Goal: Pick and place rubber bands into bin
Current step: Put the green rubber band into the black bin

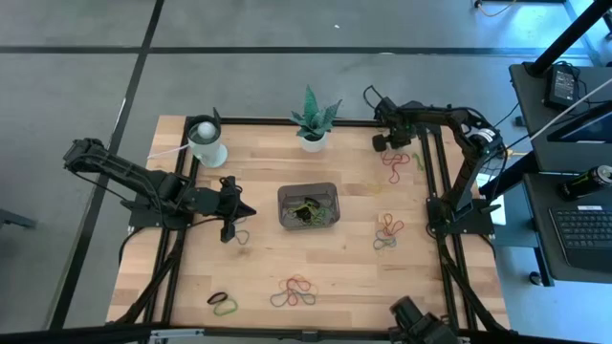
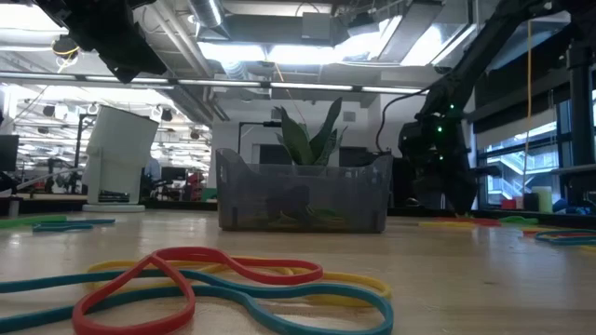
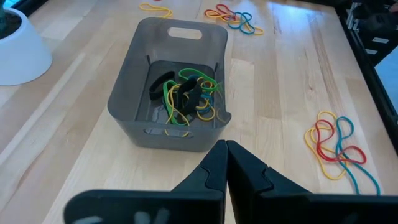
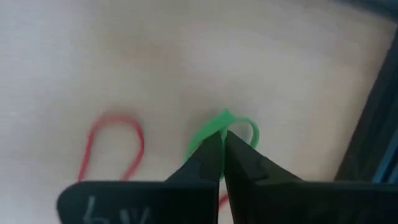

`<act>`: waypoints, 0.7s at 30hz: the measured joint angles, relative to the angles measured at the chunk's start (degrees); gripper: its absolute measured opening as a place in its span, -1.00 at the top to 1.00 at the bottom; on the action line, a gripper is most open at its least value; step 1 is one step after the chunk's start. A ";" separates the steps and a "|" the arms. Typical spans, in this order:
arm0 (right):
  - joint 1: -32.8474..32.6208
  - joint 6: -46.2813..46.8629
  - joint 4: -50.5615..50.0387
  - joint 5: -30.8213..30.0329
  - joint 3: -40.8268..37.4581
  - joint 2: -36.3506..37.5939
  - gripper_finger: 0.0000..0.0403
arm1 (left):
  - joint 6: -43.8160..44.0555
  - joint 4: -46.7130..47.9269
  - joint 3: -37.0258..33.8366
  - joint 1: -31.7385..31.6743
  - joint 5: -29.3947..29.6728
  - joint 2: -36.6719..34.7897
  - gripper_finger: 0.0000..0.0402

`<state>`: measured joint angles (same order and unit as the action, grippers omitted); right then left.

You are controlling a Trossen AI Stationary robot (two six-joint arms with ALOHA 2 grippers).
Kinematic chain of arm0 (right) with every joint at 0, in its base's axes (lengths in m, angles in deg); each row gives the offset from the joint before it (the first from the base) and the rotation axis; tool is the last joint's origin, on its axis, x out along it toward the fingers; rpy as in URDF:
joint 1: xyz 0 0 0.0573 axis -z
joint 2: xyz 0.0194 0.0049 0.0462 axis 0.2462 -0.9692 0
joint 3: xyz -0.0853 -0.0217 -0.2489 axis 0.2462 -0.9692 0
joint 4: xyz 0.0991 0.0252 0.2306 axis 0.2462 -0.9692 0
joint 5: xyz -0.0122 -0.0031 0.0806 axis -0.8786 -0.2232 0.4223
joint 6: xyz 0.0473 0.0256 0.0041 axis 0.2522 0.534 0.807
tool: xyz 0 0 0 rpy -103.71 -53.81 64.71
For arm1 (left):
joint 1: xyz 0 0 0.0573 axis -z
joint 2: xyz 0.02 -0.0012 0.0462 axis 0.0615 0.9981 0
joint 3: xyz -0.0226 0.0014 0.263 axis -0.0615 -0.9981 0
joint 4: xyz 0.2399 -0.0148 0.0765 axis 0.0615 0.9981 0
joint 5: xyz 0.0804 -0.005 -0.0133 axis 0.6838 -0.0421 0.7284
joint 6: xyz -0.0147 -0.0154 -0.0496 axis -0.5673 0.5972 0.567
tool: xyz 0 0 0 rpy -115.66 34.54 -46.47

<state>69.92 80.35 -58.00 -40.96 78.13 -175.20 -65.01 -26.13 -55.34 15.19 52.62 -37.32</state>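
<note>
- Pinching a green rubber band (image 4: 235, 127), the right gripper (image 4: 222, 144) has its jaws together on the loop just above the wood, at the far right of the table (image 1: 354, 258).
- A red rubber band (image 4: 112, 146) lies on the wood just beside the green one.
- The right arm (image 1: 459, 129) reaches from its base at the table's right edge toward the far side, to the right of the potted plant (image 1: 313, 119).
- The left gripper (image 1: 243, 211) hangs with its jaws together and nothing between them, left of the bin (image 1: 308, 205) and apart from it.
- The bin, a dark grey translucent tray, sits at the middle of the table and holds a tangle of green, yellow and black bands (image 3: 186, 96).
- More loose bands lie on the wood: a cluster to the right of the bin (image 1: 388, 230), a cluster on the near side (image 1: 294, 292), a black and a green loop near the near left corner (image 1: 222, 303), and one small loop just by the left gripper (image 1: 240, 235).
- A white round cup (image 1: 207, 141) stands at the far left, left of the potted plant.
</note>
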 joint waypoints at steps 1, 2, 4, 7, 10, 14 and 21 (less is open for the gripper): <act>-0.36 -0.29 -1.08 0.46 -0.12 0.35 0.94 | 0.00 0.01 0.00 -0.02 0.00 0.00 0.99; -0.68 -0.31 -2.20 0.69 -0.22 1.02 0.95 | 0.00 0.07 0.00 -0.01 0.00 0.00 0.99; -1.00 0.15 -3.02 0.82 -0.18 3.23 0.97 | 0.00 0.08 0.00 0.00 -0.01 0.00 0.99; -1.43 1.03 -5.76 0.61 -0.12 7.45 0.98 | -0.01 0.07 0.00 0.01 -0.02 0.00 0.99; -2.30 2.71 -8.72 0.54 -0.10 13.64 0.98 | 0.00 0.07 0.00 -0.02 -0.04 0.00 0.99; -4.82 6.16 -13.43 0.99 -0.10 23.08 0.99 | -0.02 0.07 0.00 -0.01 -0.04 0.00 0.99; -15.77 17.27 -11.05 7.19 -0.08 36.65 0.99 | -3.15 0.00 0.00 -0.01 0.46 0.00 0.99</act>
<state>54.15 97.63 -69.05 -33.77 78.05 -138.55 -68.15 -26.13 -55.34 15.18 53.08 -37.32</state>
